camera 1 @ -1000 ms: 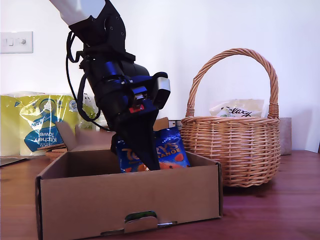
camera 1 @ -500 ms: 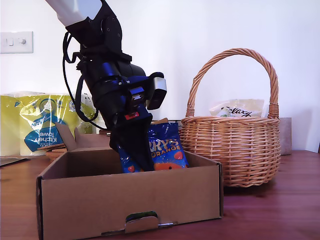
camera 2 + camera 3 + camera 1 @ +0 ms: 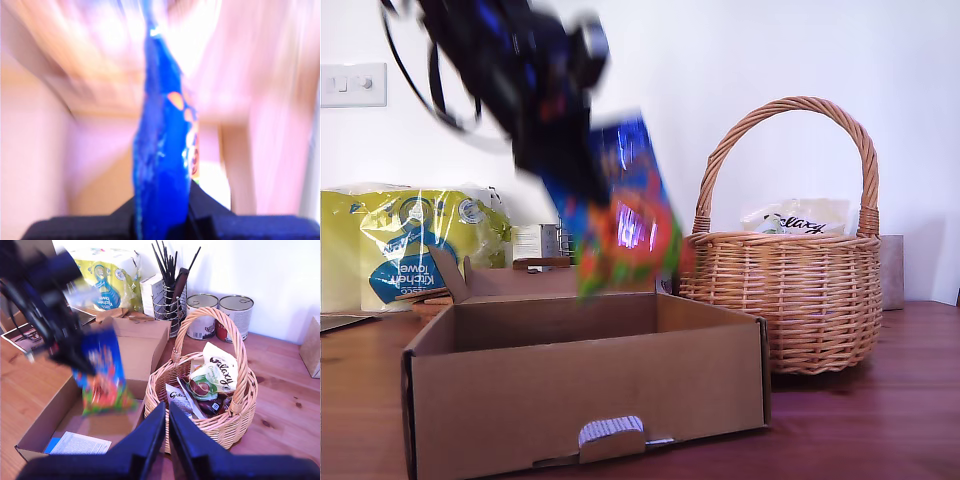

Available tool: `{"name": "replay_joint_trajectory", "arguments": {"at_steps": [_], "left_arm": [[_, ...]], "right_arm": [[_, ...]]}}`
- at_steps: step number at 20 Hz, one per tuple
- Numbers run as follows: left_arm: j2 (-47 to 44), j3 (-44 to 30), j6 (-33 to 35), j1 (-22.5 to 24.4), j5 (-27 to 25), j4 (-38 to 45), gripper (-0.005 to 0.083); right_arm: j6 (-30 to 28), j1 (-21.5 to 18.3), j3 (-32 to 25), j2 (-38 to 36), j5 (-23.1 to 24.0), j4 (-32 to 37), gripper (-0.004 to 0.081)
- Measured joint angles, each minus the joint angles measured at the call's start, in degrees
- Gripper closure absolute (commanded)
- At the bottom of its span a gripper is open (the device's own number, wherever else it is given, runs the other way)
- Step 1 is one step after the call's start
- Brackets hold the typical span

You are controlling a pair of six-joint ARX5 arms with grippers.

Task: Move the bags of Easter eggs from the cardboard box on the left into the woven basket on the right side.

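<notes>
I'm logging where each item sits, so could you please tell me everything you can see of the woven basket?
The woven basket is round, of tan wicker, with a bulging body and one tall arched handle. It stands upright on the wooden table, at the exterior view's right, beside the cardboard box; whether they touch I cannot tell. Cream Galaxy pouches lie inside, one showing above the rim. My second gripper, jaws shut, hangs over its near side. Two tins stand behind it.
</notes>
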Motion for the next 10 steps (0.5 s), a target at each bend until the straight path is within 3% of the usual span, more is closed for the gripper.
{"name": "replay_joint_trajectory", "arguments": {"at_steps": [5, 7, 10], "left_arm": [[-2.36, 0.98, -15.67, -2.75, 1.97, 14.58, 0.0797], [0.39, 0.85, -18.78, -4.55, 1.07, 18.75, 0.0797], [3.1, 0.31, -21.09, -7.91, -5.27, 26.67, 0.0797]], "right_arm": [[0.02, 0.0, 0.02, 0.0, -0.55, -3.3, 0.0782], [0.02, 0.0, 0.02, 0.0, -4.76, -7.87, 0.0782], [-1.05, 0.02, 0.02, 0.0, -10.51, -13.22, 0.0782]]}}
